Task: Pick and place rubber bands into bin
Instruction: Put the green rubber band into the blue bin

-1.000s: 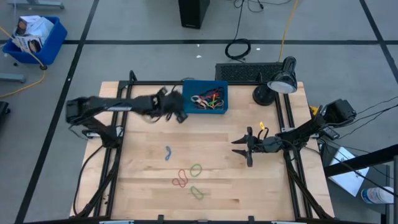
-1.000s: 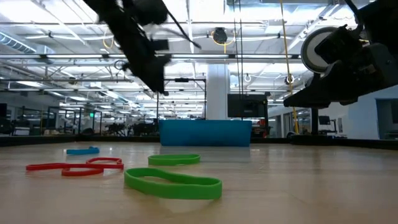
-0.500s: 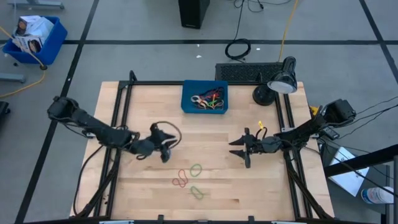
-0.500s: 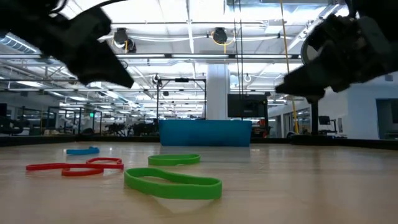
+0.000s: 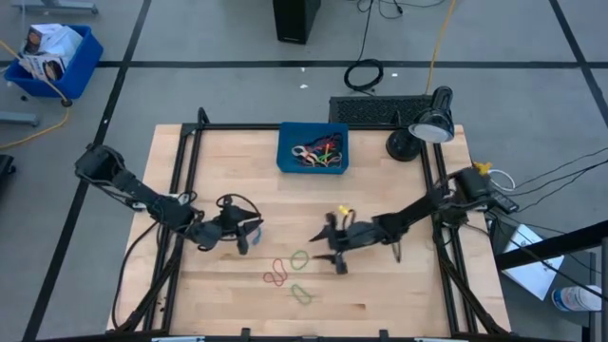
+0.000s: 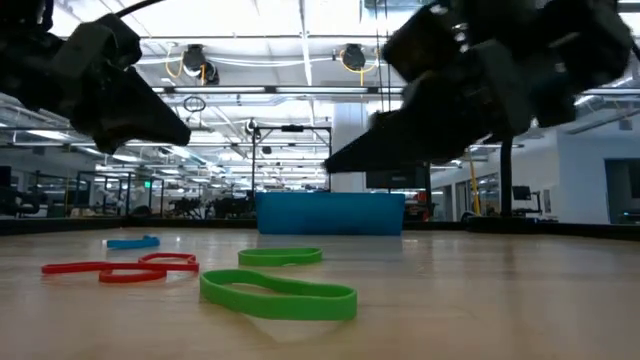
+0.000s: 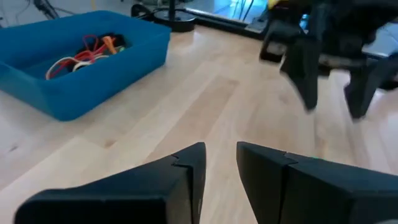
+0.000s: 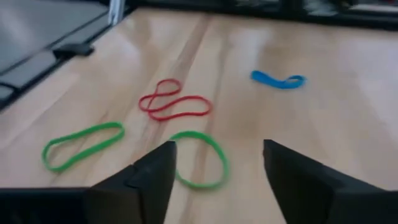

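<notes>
Nearest the table's front edge lay a green band (image 5: 300, 294), with a red band (image 5: 275, 276) twisted into a figure-eight and a second green band (image 5: 300, 258) just behind; none of the three appeared to overlap. My right gripper (image 5: 333, 255) hung above the wood just beside that second green loop, fingers (image 8: 155, 174) spread wide with nothing between them, the loop lying partly across their gap in the right wrist view. My left gripper (image 5: 241, 234) sat farther back and to the left, over the blue band (image 5: 258, 228), its fingers (image 7: 186, 171) drawn near together with a narrow gap; I could not tell whether it had that band. Farthest off, at the table's back edge, stood the bin (image 5: 313, 148), already holding a tangle of red, orange and pale bands. Risks as I judged them: the bands lay flat and thin on the wood, so closing too high would miss the green loop, while pressing down could skid it away toward the red one. My two arms worked close together, and both paths to the bin crossed the table's middle, so a collision was possible.
</notes>
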Tool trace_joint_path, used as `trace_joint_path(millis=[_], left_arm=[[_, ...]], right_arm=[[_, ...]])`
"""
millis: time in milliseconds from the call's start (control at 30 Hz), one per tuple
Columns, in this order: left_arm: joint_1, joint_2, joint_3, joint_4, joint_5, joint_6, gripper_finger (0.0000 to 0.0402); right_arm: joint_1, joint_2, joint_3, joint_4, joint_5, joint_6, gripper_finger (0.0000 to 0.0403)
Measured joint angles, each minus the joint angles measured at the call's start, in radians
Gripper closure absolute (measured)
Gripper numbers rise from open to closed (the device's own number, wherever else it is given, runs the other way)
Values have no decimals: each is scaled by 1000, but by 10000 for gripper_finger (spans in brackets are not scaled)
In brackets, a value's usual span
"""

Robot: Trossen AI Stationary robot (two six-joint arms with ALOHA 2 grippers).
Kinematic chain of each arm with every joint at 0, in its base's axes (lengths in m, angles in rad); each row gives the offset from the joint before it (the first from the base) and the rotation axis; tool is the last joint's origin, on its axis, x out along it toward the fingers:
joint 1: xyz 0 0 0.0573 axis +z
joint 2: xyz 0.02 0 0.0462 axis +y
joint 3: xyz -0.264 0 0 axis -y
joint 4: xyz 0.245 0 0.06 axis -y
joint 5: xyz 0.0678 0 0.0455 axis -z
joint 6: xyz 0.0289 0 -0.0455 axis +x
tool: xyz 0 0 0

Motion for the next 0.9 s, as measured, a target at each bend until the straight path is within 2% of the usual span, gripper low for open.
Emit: trace_joint_path(millis=[100,200,300,433,567,767,900], left_arm=[[-11,0,0,0,-2,1,305],[-25,0,0,0,-2,-1,305],[-34,0,0,-1,-2,-1,305],[-40,0,0,-1,-2,-1,304],[-40,0,0,-3,-2,-2,304],[-40,0,0,-6,-2,-4,304],[-40,0,0,-6,-2,-9,304]], right_arm=[[-5,80,112,-102,-52,-62,139],[-5,147,218,-234,-80,-141,123],[-7,199,290,-341,-80,-182,121],[-24,229,321,-367,-82,-198,140],[-43,232,299,-375,-92,-195,194],[-92,232,247,-383,-170,-131,310],[-110,220,222,-394,-180,-102,383]])
